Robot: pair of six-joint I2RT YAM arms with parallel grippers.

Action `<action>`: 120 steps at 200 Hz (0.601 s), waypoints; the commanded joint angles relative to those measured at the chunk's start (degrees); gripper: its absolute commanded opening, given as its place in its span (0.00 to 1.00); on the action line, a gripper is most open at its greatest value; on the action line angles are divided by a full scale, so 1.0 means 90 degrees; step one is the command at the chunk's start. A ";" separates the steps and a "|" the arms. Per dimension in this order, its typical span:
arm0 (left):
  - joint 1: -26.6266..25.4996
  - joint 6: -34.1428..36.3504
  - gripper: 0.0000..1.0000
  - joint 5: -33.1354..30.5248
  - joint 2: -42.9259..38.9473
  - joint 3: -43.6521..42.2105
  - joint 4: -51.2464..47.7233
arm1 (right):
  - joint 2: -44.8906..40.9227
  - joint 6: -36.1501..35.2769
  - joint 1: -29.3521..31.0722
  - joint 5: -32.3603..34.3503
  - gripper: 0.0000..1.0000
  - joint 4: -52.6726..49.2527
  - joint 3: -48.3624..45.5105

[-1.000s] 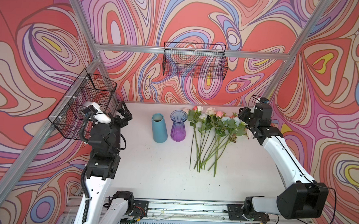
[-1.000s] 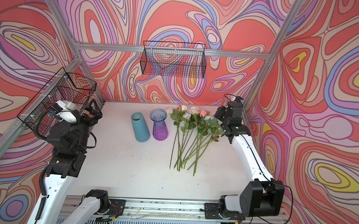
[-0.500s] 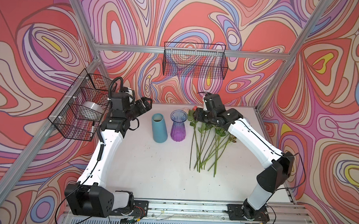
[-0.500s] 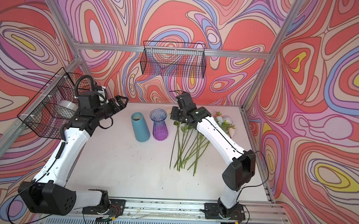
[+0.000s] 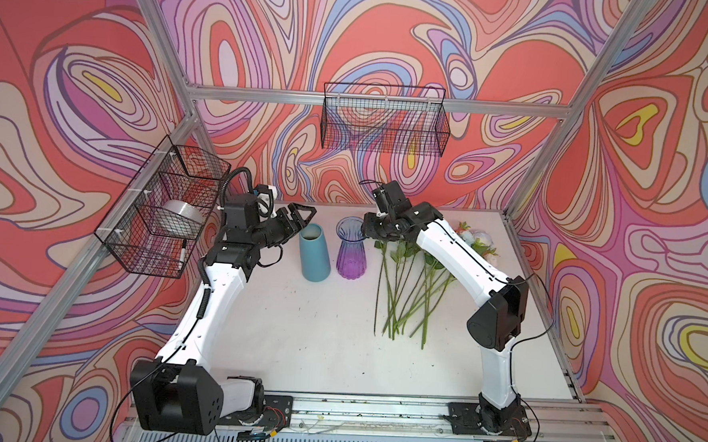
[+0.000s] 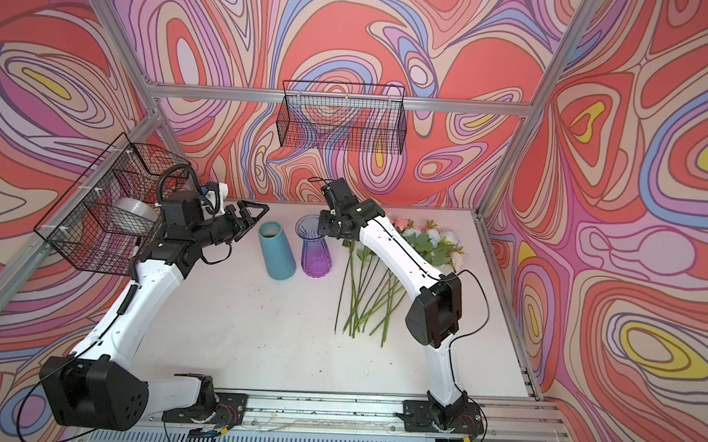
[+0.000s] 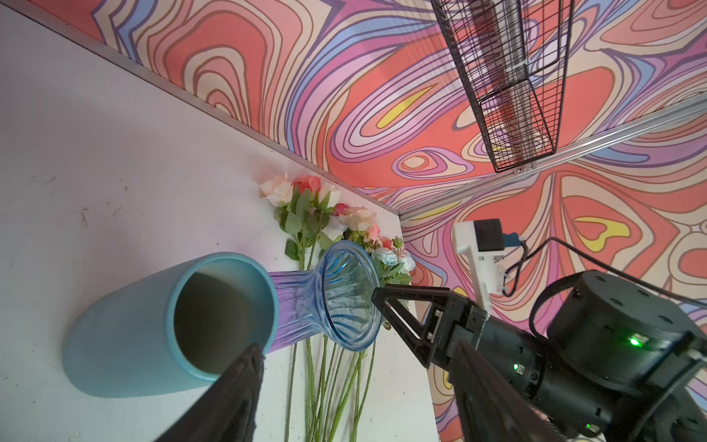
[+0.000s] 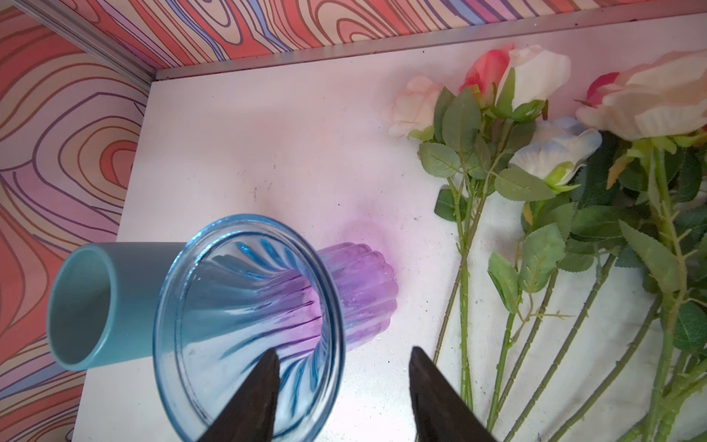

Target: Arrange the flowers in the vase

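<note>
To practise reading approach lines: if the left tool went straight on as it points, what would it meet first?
Probably the teal vase, near its rim; the left tool points at it, jaws open. Height is unclear.

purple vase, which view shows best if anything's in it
The right wrist view: it looks down into the purple vase, whose open mouth holds nothing. The left wrist view shows the mouth slantwise; both top views show the vase small, from above.
</note>
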 commanded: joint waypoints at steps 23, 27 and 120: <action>-0.0012 -0.0081 0.77 0.0099 -0.0241 -0.0129 0.0266 | 0.0382 0.0217 0.0012 0.0077 0.47 -0.0263 0.0442; -0.0019 -0.0077 0.77 0.0094 -0.0251 -0.0129 0.0256 | 0.0392 0.0227 0.0010 0.0071 0.46 -0.0248 0.0450; -0.0012 0.0009 0.78 0.0031 -0.0302 -0.0139 0.0217 | 0.0446 0.0472 0.0007 -0.0243 0.15 -0.0138 0.0355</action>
